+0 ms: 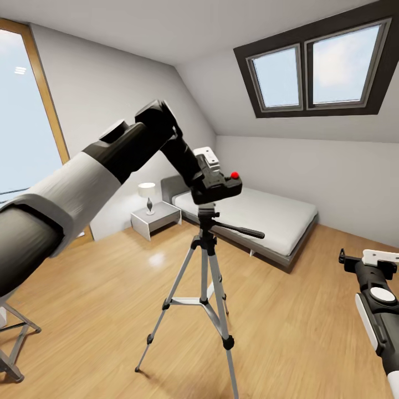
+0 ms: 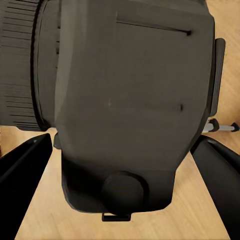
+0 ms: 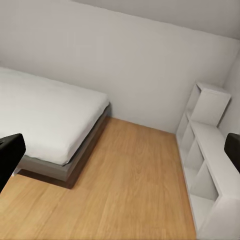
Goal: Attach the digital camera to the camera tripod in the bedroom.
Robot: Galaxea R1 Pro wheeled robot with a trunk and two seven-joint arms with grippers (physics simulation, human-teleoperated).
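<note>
The digital camera (image 1: 226,190), black with a red button on top, sits right on top of the camera tripod's pan head (image 1: 206,213) in the bedroom. My left gripper (image 1: 213,182) reaches in from the left and is shut on the camera. In the left wrist view the camera body (image 2: 125,100) lies between the two black fingers (image 2: 25,170). The camera tripod (image 1: 205,266) stands on the wood floor on three silver legs, its black handle pointing right. My right gripper (image 1: 346,259) hangs low at the right, open and holding nothing (image 3: 121,152).
A low grey bed (image 1: 260,219) with a white mattress stands behind the tripod, beside a nightstand with a lamp (image 1: 154,217). A grey metal stool (image 1: 14,343) is at the lower left. White cube shelving (image 3: 210,150) lines the wall past the bed.
</note>
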